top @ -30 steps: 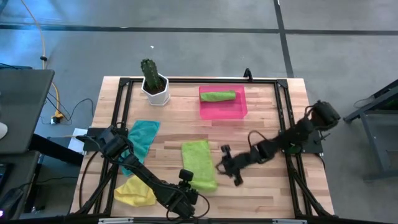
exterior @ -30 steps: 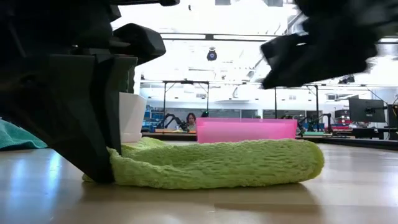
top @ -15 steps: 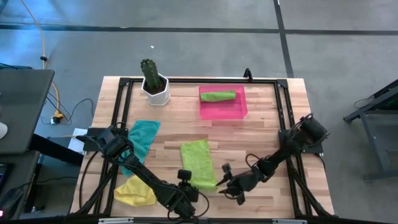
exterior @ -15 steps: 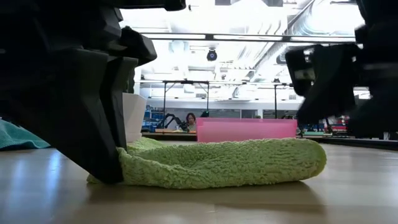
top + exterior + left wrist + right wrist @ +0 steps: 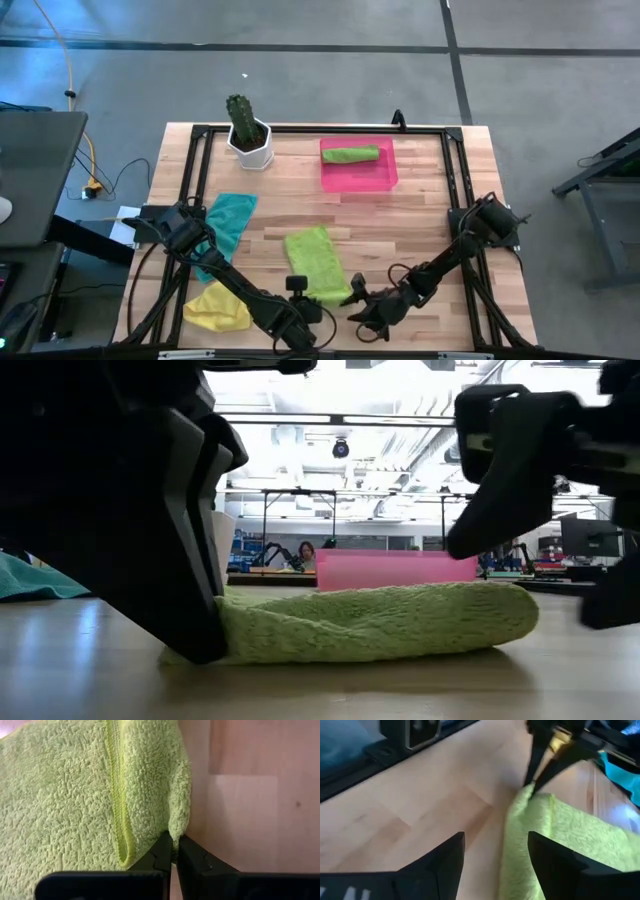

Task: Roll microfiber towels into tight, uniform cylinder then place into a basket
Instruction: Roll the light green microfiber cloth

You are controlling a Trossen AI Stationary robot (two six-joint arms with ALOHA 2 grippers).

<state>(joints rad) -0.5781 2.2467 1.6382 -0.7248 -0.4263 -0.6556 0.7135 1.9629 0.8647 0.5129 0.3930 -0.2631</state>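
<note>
Two end effectors: left (image 5: pixel 174 851) pinching lime towel (image 5: pixel 312 262), right (image 5: pixel 496 851) spread.

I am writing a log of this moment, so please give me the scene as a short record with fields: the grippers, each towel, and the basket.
left gripper: shut on the corner of the flat green towel, at the table's front edge
right gripper: open, hovering beside that towel's near corner, not touching it
rolled green towel: lying inside the basket
basket: pink, at the table's back, right of the cactus pot
teal towel: unrolled, left side
yellow towel: crumpled, front left
</note>
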